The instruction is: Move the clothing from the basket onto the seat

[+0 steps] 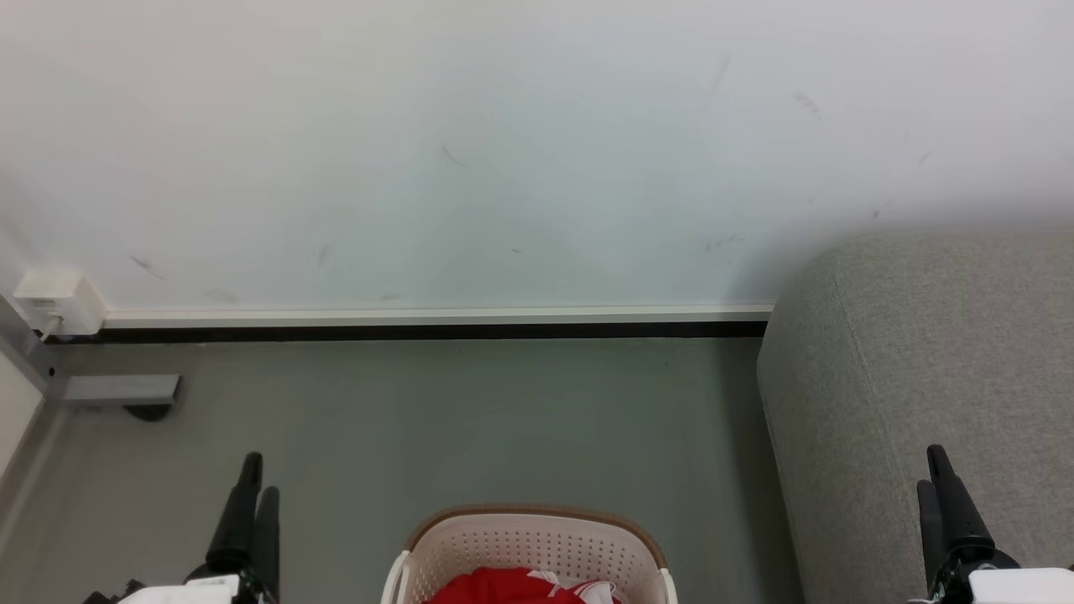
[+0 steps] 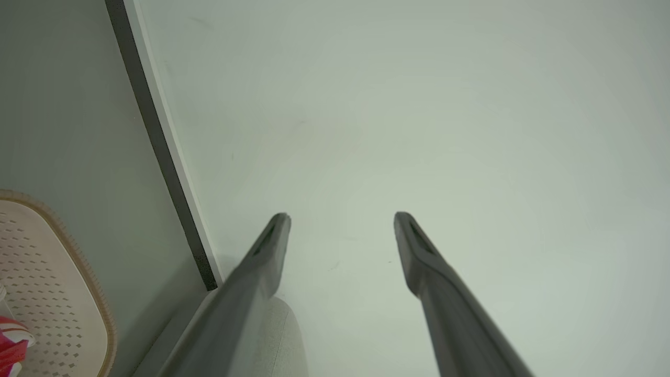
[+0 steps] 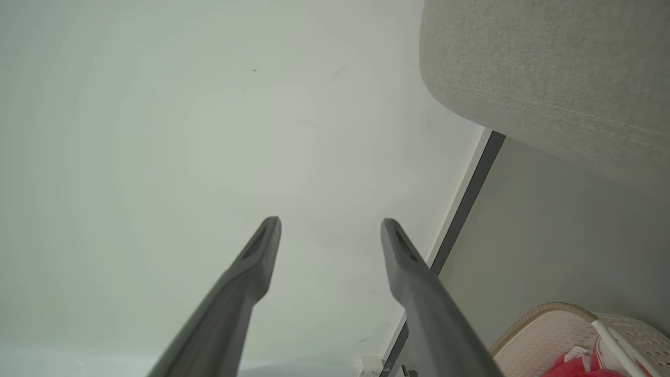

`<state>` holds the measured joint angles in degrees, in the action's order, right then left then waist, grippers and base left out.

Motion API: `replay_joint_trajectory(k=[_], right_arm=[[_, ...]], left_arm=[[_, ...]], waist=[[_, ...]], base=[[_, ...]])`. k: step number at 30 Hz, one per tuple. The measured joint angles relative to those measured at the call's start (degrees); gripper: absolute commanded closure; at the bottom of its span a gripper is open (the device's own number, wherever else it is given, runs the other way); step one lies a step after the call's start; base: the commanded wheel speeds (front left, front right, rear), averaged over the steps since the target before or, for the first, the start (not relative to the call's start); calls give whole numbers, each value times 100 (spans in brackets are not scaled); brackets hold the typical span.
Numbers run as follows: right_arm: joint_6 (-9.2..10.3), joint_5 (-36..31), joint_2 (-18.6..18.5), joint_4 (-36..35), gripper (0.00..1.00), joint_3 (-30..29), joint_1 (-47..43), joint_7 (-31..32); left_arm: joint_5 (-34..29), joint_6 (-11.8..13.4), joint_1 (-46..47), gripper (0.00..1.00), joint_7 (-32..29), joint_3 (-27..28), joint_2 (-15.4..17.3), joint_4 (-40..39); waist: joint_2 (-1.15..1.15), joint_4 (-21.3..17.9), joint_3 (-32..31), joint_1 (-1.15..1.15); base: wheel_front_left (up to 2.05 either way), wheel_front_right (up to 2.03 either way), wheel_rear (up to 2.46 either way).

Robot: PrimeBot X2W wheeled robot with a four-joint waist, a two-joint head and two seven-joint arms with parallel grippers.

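While both arms sit low at the bottom corners of the head view, the left gripper and the right gripper point their dark fingers up that view, toward the wall.

Left gripper: its wrist view shows the two fingers parted with a clear gap between the tips. Nothing lies between them and nothing touches them. Behind the gap is bare wall.

Right gripper: same finding. The fingers stand apart in its wrist view, with nothing gripped and no contact with any object.

Clothing: red fabric with white trim lies inside the basket, bunched at the near end. The bottom edge of the head view cuts it off, so its full extent cannot be judged.

Basket: cream, perforated, with a brown rim. It stands on the grey floor, between the two grippers and apart from both.

Sofa: light grey fabric with a rounded corner, on the robot's right, its back toward the wall. A strip of floor separates it from the basket. The right gripper appears in front of its side face. They do not touch.

Other items: a skirting strip runs along the foot of the wall, white above and dark below. A white box sits on the wall at far left, with a grey bar on the floor just below it.
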<state>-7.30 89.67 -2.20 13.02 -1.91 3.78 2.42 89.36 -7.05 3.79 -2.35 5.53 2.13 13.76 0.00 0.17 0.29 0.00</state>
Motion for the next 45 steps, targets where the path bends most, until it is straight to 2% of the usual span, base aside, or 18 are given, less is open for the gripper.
replay_joint_trajectory(k=[6,12,20,31,45], right_arm=[[0,-274,-33,-115,0,124,58,-125],[0,-806,-94,-231,0,289,70,-288],[0,-1368,-140,-321,0,431,85,-434],[0,-2307,-232,-354,0,717,155,-655],[0,-3701,-308,-216,0,742,188,-903]], left_arm=[[-383,0,-5,0,102,-4,1,-147],[-1012,0,-15,0,290,1,3,-294],[-1506,-1,-17,0,433,21,7,-366],[-2699,5,-35,0,650,-27,12,-553],[-4285,246,-158,0,882,-180,18,-728]], waist=[[0,5,4,0],[0,9,7,0],[0,10,4,0],[0,15,-8,0],[0,8,-31,0]], base=[[0,0,0],[0,0,0],[0,0,0],[0,0,0],[0,0,0]])
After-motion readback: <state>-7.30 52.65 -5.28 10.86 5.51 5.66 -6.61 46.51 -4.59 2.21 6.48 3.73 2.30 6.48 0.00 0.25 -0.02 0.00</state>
